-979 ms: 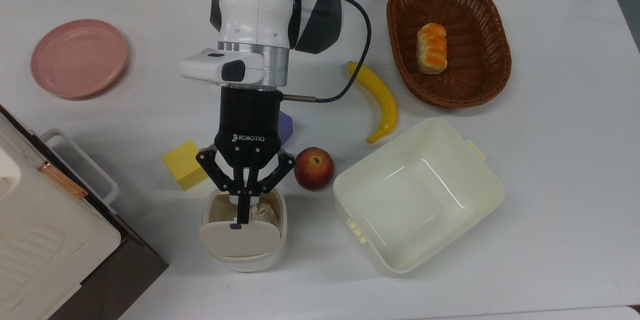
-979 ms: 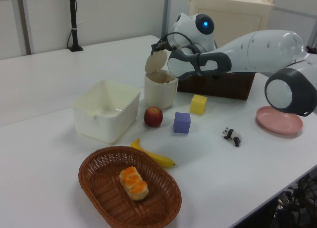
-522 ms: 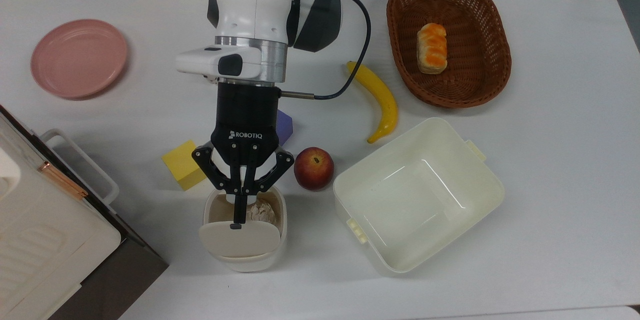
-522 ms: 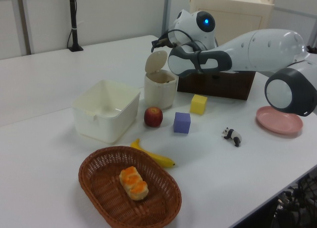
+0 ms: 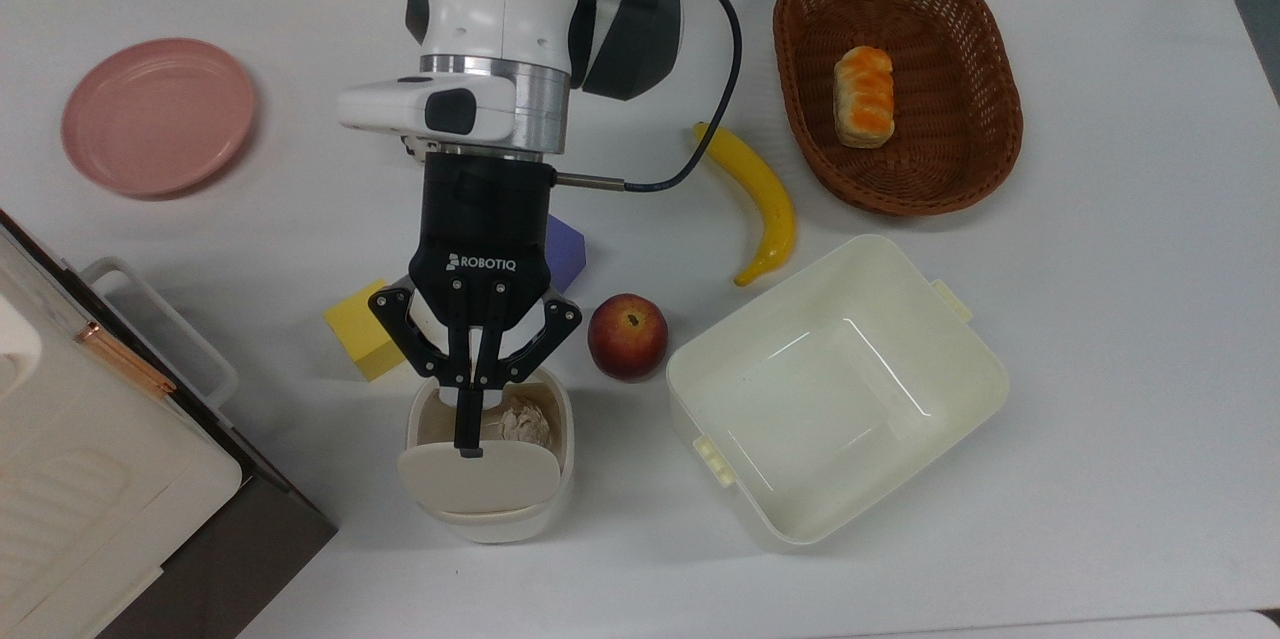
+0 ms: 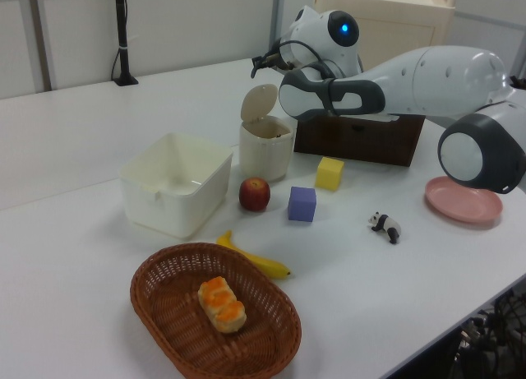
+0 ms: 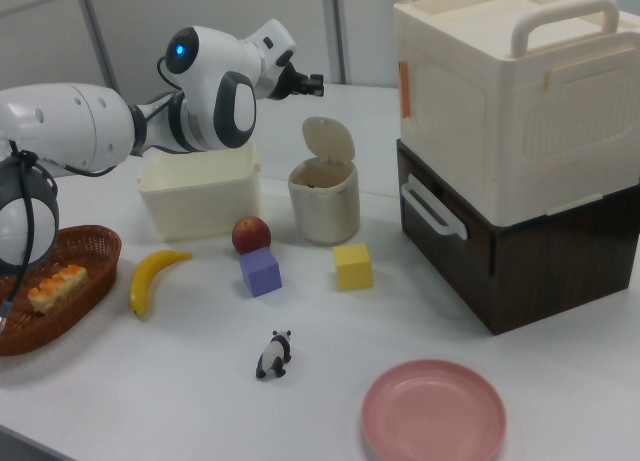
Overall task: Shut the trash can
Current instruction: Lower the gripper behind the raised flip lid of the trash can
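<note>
trash can (image 7: 324, 209) upright; lid (image 7: 328, 140) raised

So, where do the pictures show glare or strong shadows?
Top view: bright reflections streak the floor of the cream tub, and soft shadows edge the pink plate. Left view: the white table looks evenly lit, without hard shadows.

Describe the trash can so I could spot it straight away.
In the right view, start at the stacked cream and brown boxes. Just to the right view's left stands the trash can, a small cream bin, lid up, unlike the wider lidless tub beyond.
</note>
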Action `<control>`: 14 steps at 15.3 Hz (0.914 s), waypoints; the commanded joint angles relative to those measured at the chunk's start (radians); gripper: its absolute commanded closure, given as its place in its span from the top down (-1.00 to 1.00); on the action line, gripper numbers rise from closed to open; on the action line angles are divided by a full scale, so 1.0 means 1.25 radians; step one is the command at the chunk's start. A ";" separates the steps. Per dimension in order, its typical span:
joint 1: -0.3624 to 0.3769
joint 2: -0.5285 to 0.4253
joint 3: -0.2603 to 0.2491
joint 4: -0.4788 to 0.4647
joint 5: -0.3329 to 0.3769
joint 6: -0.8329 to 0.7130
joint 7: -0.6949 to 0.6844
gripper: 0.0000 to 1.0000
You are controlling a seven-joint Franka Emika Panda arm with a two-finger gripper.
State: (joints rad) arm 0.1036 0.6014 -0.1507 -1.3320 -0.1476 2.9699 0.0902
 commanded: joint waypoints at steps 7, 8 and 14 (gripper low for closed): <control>0.014 0.048 -0.030 0.036 -0.017 0.015 0.009 -0.98; 0.014 0.049 -0.030 0.035 -0.017 0.015 0.009 -0.98; 0.015 0.047 -0.029 0.011 -0.025 0.015 0.003 -0.98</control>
State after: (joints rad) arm 0.1060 0.6529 -0.1630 -1.3065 -0.1517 2.9699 0.0887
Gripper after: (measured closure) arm 0.991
